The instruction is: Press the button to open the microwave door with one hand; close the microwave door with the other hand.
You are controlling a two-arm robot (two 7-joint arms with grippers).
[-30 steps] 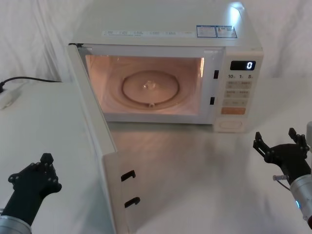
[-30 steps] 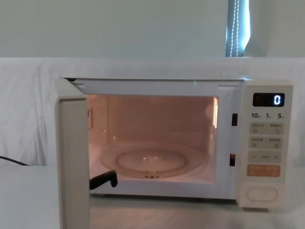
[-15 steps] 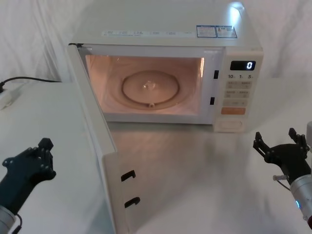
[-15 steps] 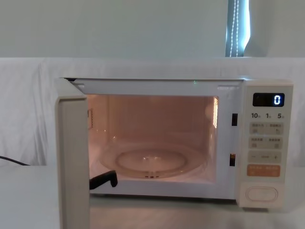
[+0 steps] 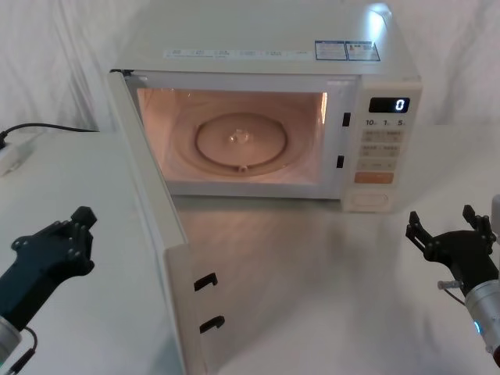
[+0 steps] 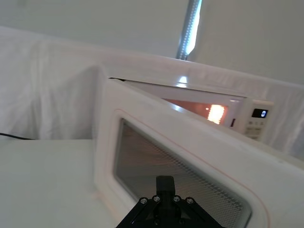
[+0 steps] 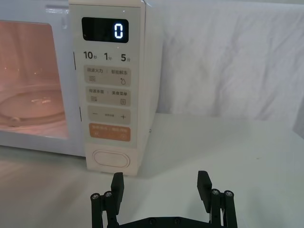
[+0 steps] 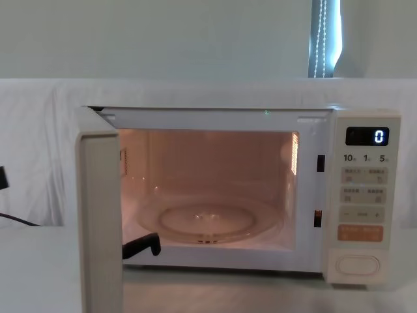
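The cream microwave (image 5: pixel 266 39) stands at the back of the table, its cavity lit and its display showing "0". The microwave door (image 5: pixel 152 226) is swung wide open toward me on its left hinge; its window (image 6: pixel 180 166) faces my left wrist camera. My left gripper (image 5: pixel 72 234) hovers left of the door's outer face, apart from it, fingers (image 6: pixel 165 183) together and holding nothing. The button (image 7: pixel 110 158) sits at the bottom of the control panel (image 5: pixel 369 201). My right gripper (image 5: pixel 449 234) is open, low at the right, short of the button, fingers (image 7: pixel 117 183) spread.
A black cable (image 5: pixel 47 126) and a white plug block (image 5: pixel 9 156) lie at the far left of the white cloth-covered table (image 5: pixel 312 273). The open door juts out over the table's left half. A glass turntable (image 8: pixel 208 222) lies inside the cavity.
My left gripper has risen and moved forward and a little right, toward the door's outer face. The right gripper and the door have stayed still.
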